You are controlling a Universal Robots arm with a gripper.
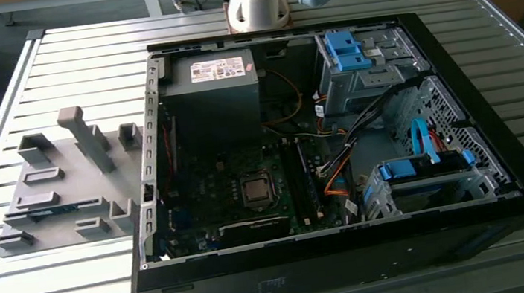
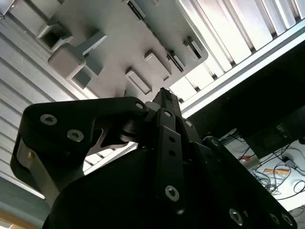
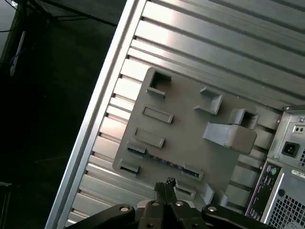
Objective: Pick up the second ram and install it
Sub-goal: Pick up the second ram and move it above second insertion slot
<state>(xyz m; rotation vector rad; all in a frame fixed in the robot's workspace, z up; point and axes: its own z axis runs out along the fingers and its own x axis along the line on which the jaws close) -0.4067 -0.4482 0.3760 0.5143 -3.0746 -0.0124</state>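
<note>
Second ram [image 3: 164, 160]: it lies on edge in a slot of the grey holder plate [image 3: 190, 119], just ahead of your fingertips and apart from them. Nothing grips it.
Fingers: the gripper [image 3: 166, 184] has its tips pressed together in both wrist views, with nothing between them.
Risk at the stick: if you descend with the tips together like this, I judge they would land on the ram's top edge instead of straddling it. That could scrape the chips or wedge the board in its slot.
Risk of twist: the stick is long and thin, so a grasp off its middle or askew to its length would likely lever it against the slot ends.
End blocks [image 3: 193, 170]: these sit at the ram's ends, to either side of your fingertips, and fingers spread wide could catch them.
Tall post [image 3: 231, 136]: it stands beyond the ram from your fingertips, so watch it on any sideways sweep.
Computer case [image 1: 154, 204]: its wall stands just beside the holder. A low carry could clip the rim, and the loose cables [image 1: 340, 174] inside could snag the stick.
</note>
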